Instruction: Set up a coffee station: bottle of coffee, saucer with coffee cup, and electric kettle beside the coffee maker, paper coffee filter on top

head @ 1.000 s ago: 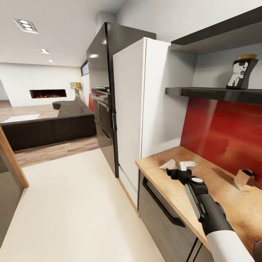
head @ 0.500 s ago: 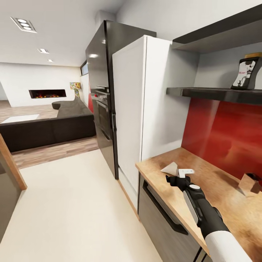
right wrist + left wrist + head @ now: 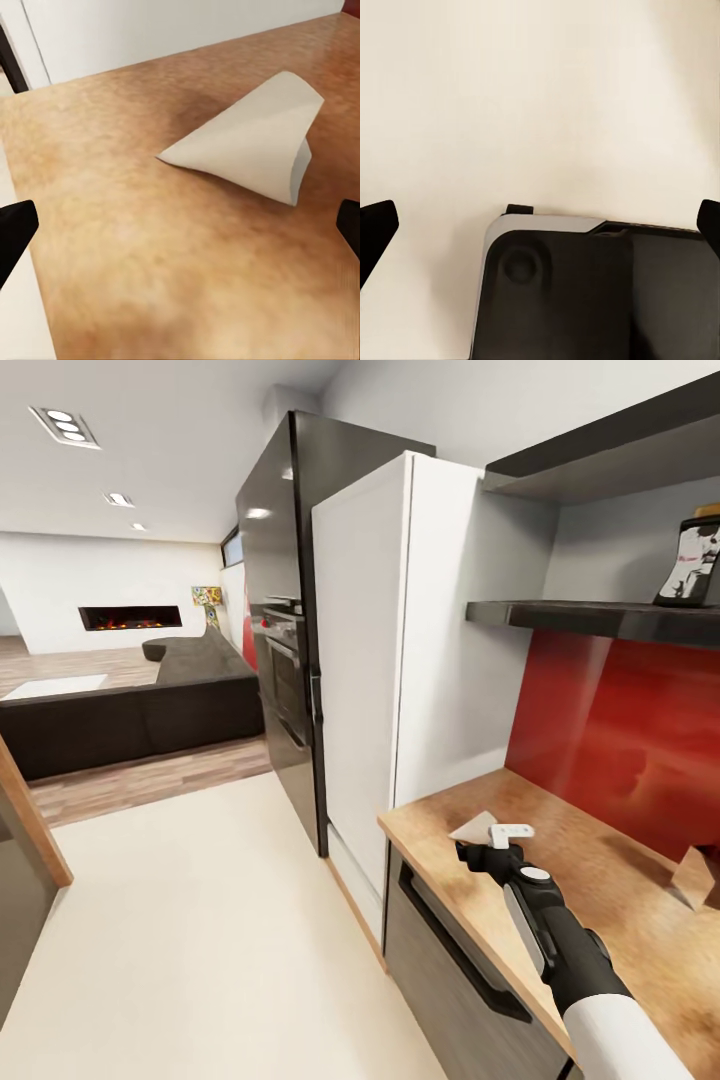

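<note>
A white paper coffee filter [image 3: 255, 146], folded into a cone, lies on the wooden countertop [image 3: 150, 262] near its corner by the fridge. In the head view my right gripper [image 3: 497, 838] hovers right over the filter [image 3: 473, 827]. Its dark fingertips [image 3: 15, 232] stand far apart at the frame edges, open, with nothing between them. The bottle of coffee [image 3: 695, 565], black with a white label, stands on the dark kitchen shelf [image 3: 600, 618] at the right edge. My left gripper [image 3: 540, 225] is open over the pale floor and a dark part of my base [image 3: 600, 292].
A white fridge [image 3: 400, 640] and a black oven tower [image 3: 280, 630] stand left of the counter. A red backsplash [image 3: 620, 730] runs behind it. A brown wooden object [image 3: 700, 875] sits at the counter's right edge. Pale floor [image 3: 200, 920] lies open to the left, with a sofa beyond.
The counter and shelf have slid a little to the right, so the camera has moved. My right gripper stays just over the paper filter, slightly closer to it than before.
</note>
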You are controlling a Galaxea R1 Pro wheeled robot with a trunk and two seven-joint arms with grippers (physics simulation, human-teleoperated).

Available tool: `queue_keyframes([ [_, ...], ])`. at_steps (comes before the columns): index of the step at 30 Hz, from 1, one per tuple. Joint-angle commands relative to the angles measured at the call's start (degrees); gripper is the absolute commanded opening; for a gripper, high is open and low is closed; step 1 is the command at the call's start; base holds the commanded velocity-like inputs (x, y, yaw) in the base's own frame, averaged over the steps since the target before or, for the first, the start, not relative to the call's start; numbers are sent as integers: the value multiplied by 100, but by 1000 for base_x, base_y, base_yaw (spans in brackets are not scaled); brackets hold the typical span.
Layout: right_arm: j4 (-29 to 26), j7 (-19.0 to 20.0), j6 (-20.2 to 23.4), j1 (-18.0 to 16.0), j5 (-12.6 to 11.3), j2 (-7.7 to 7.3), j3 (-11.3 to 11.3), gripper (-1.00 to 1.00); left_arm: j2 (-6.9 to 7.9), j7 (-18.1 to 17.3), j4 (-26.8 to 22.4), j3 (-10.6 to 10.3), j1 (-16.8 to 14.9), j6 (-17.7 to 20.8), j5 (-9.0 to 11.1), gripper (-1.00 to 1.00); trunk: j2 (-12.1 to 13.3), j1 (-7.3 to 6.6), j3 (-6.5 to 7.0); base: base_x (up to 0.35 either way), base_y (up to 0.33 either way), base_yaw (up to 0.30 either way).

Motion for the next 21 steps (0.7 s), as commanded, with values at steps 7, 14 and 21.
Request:
queue_keyframes([
  [7,-3,9,31,-4,-7,0,-4,100,-4,-10,-5,36,-2,-10,6,100,-10,3,-11,150,3,0],
  [14,-1,9,31,-4,-6,0,-4,100,-4,-10,-5,36,-1,-10,7,100,-10,3,-11,43,0,0],
  [21,-1,9,31,-4,-6,0,-4,100,-4,-8,-5,36,0,-10,8,100,-10,3,-11,16,0,0],
])
